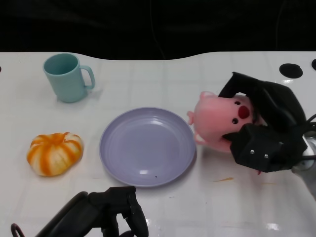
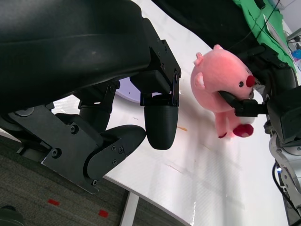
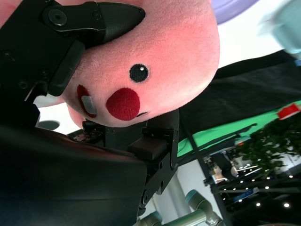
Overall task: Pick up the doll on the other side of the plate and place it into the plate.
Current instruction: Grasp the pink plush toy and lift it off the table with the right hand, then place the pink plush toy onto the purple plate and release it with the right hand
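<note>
Right hand (image 1: 264,129) clamped around the pink doll (image 1: 221,120), doll tipped sideways just beside the lavender plate (image 1: 146,146) on its right, left hand (image 1: 106,215) at the white counter (image 1: 207,197) edge, fingers curled in, holding nothing

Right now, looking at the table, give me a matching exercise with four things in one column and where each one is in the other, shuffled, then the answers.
Things:
1. doll
2. plate
3. mug
4. pumpkin

Places:
A. far left of the table
B. near left, beside the plate
C. in the right hand
D. middle of the table, holding nothing

Pairs: 1-C, 2-D, 3-A, 4-B
</note>
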